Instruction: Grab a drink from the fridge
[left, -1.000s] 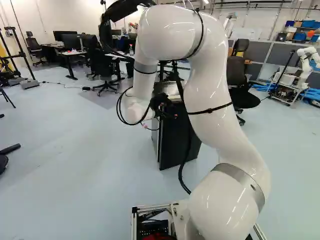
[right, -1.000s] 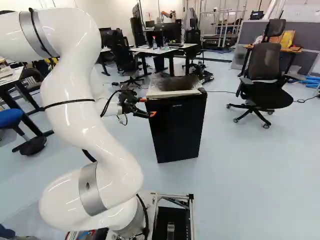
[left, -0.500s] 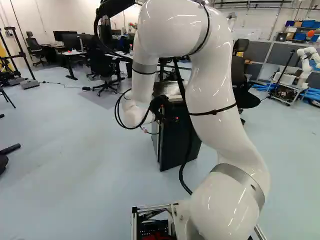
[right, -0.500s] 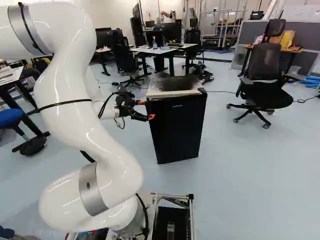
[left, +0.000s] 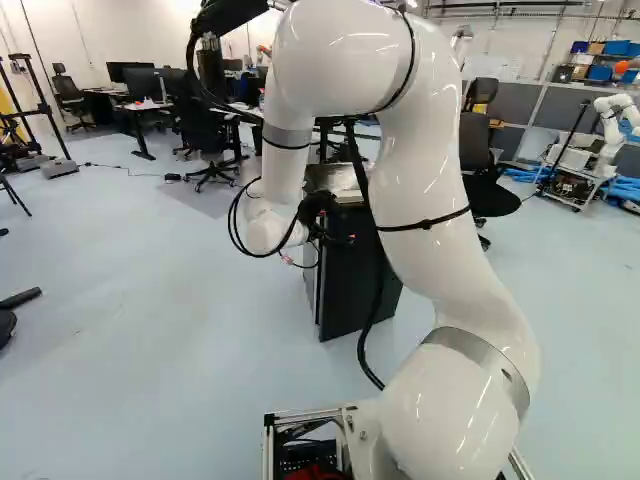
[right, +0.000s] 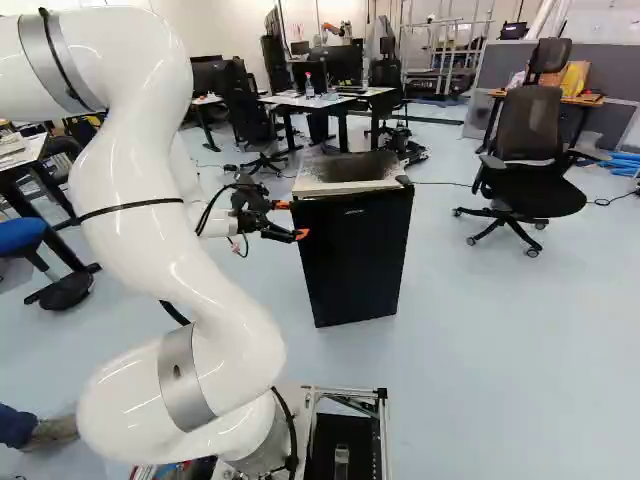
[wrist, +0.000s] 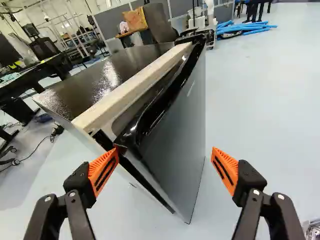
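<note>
Since the earlier frames the arm (right: 150, 150) has drawn slightly left, the gripper (right: 292, 220) going with it; the fridge (right: 355, 260) has kept its place. The gripper is spread wide and grips nothing. Its far finger (wrist: 104, 170) is at the left edge of the door (wrist: 175, 135), touching or just beside it, I can't tell which; its near finger (wrist: 225, 170) is out in front. The drink is out of sight, presumably inside the fridge.

The job now looks like opening the door. I'd get the far finger well behind that edge, then draw it nearer in an arc, as the hinge seems to be on the right. Pulling straight could slip off or drag the fridge.

The arm leans up and left, bends over high, then drops to a roughly level wrist (left: 270, 225) aimed right.
</note>
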